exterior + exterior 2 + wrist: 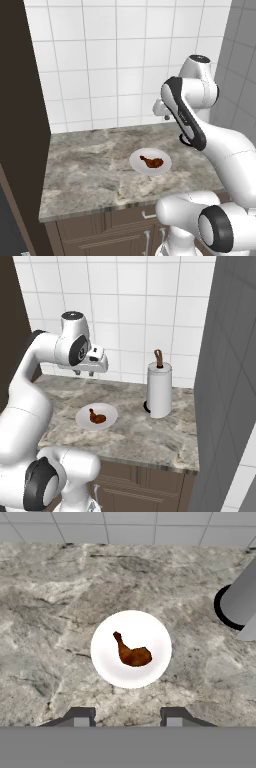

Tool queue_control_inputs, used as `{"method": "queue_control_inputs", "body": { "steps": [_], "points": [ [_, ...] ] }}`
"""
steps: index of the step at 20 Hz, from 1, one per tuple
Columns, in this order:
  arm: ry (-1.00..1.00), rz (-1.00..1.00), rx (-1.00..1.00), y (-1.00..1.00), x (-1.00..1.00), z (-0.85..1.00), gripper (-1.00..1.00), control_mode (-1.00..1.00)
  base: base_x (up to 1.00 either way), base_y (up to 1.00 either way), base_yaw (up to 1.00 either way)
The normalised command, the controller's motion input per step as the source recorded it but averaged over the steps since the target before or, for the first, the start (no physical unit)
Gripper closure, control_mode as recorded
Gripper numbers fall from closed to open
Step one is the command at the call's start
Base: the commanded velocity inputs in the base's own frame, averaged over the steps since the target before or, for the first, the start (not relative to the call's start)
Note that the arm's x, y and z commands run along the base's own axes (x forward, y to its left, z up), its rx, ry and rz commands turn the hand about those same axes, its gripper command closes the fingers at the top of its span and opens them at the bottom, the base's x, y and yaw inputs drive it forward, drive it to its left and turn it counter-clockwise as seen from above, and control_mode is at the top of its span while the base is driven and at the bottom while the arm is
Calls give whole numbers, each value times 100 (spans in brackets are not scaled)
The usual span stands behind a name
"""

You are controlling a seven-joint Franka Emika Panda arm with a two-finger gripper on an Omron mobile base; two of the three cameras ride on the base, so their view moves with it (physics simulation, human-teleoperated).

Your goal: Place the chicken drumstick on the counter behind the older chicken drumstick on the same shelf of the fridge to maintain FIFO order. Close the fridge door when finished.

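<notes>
At the far left of the left base view, a tall dark panel [22,125] is being shown beside the counter [85,175], whose stone top is backed by a white tiled wall [100,65]. Near the middle of the counter, a white plate [150,161] is being shown, and the drumstick [152,161] is lying on it, with its thin end pointed toward the wall in the hand view. The gripper [129,716] is being held well above the plate, its fingers [80,716] spread apart and empty, nothing being gripped. To the right, a paper towel roll [159,390] is being shown upright on the counter, near the plate but apart from it. At the far right, a grey panel [230,381] is being seen.
</notes>
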Motion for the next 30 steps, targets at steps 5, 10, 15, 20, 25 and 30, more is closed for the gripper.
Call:
{"method": "queue_control_inputs", "body": {
  "steps": [5, 10, 15, 20, 25, 30],
  "points": [
    [1, 0, 0, 0, -4, -10, -100, -100, 0, 0, 0],
    [5, 0, -9, 1, 2, -79, -100, -100, 0, 0, 0],
    [1, 6, -20, 30, 17, -100, -100, -100, 0, 0, 0],
    [7, 18, -8, 3, 33, -92, -100, -100, 0, 0, 0],
    [8, 15, 0, -4, 51, -32, -100, -100, 0, 0, 0],
    [8, 1, -8, 0, 44, -37, -100, -100, 0, 0, 0]
  ]
}}
